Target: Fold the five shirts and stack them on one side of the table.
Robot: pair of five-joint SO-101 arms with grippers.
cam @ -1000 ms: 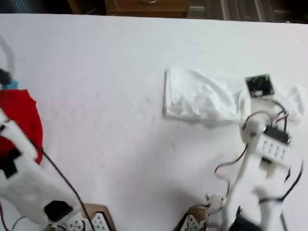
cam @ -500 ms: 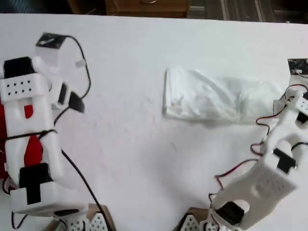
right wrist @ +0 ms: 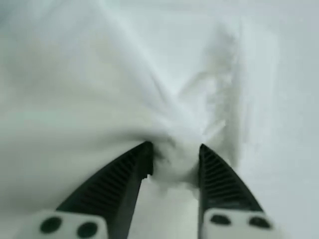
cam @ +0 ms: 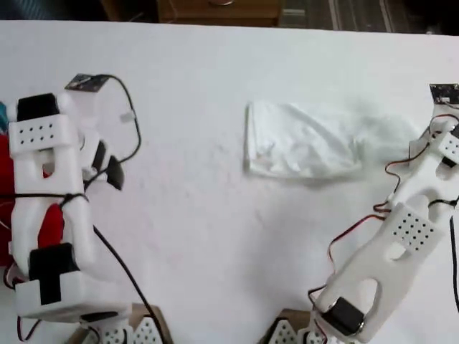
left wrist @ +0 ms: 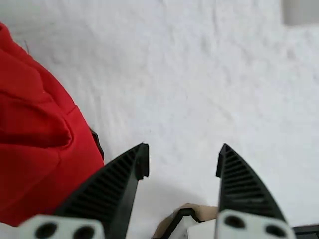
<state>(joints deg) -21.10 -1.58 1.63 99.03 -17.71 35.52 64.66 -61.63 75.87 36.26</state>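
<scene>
Shirt (cam: 301,140) in right hand (right wrist: 174,152)

My chunky white plastic left arm (cam: 39,143) and right arm (cam: 409,233) have little round holes, black blocks, red and black wires (cam: 115,264), and black ridged fingers (left wrist: 119,184).

Arms, 2 shown. The left arm (cam: 44,215) stood folded upright, with the left gripper (left wrist: 182,155) pointed downward, fingers spread and empty. The right arm (cam: 401,240) stretched forward, and the right gripper (right wrist: 174,155) pinched a fold of the white shirt (right wrist: 79,94).
</scene>
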